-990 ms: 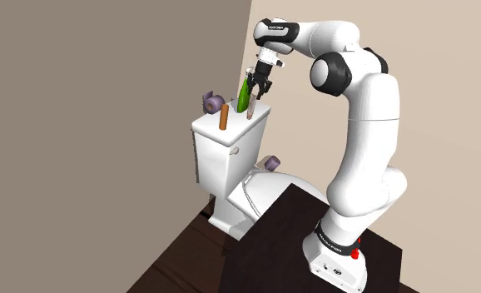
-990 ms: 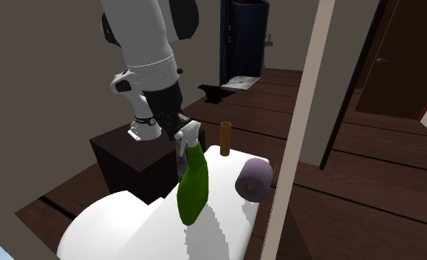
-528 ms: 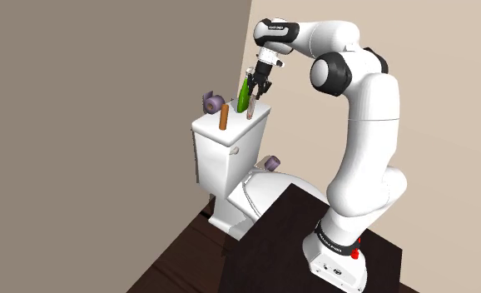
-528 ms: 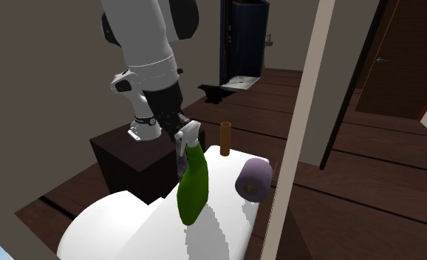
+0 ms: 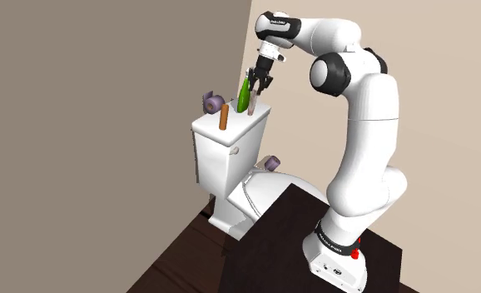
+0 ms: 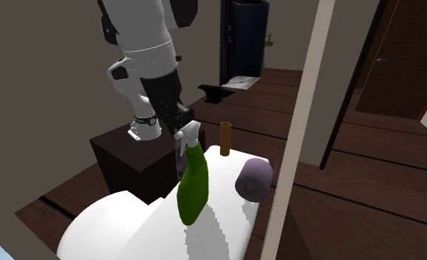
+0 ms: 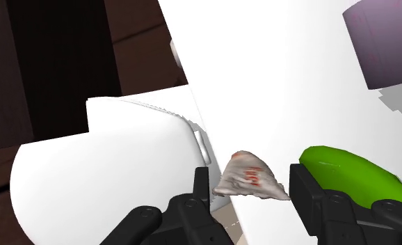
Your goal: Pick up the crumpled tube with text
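Note:
The crumpled tube (image 7: 250, 177) is pale grey-white with red print. It hangs upright just above the white toilet tank lid (image 7: 276, 90), and my black gripper (image 7: 252, 191) is shut on it, one finger on either side. In the shoulder view the gripper (image 5: 259, 83) points down over the tank, with the thin tube (image 5: 252, 106) hanging under it beside a green spray bottle (image 5: 243, 96). From the second exterior view the tube (image 6: 179, 158) appears just behind the green bottle (image 6: 192, 185), under the gripper (image 6: 181, 131).
A brown cylinder (image 5: 224, 116) and a purple roll (image 5: 212, 102) stand on the tank (image 5: 230, 141). The wall lies right behind them. The toilet bowl (image 5: 272, 187) sits between the tank and my dark stand (image 5: 314, 250). The green bottle (image 7: 352, 174) nearly touches one finger.
The fingers have closed onto the tube. The hand and wrist have risen slightly above the tank; the other items have not moved.

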Available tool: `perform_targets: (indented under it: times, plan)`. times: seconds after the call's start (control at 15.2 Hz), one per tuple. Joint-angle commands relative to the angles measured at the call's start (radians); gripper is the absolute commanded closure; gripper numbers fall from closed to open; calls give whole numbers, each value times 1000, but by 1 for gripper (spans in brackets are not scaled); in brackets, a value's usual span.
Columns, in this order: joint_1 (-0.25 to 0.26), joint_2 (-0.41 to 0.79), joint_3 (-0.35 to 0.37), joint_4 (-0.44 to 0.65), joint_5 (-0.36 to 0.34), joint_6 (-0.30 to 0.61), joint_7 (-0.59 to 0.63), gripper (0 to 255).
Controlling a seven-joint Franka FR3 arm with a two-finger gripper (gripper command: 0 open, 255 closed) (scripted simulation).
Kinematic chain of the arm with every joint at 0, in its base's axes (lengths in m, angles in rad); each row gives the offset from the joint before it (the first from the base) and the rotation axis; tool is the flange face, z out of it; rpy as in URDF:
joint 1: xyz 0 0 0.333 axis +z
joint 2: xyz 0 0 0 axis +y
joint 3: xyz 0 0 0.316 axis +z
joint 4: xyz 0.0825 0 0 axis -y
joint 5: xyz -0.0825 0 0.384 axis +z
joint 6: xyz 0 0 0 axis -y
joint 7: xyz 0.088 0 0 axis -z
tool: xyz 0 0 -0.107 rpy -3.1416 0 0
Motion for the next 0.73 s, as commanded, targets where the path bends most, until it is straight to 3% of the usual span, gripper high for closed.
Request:
perform_targets:
  times: [0.0,0.66]
  plan:
    - [-3,3,0,34,0,-31,6,255]
    - [-19,46,3,214,6,-165,33,255]
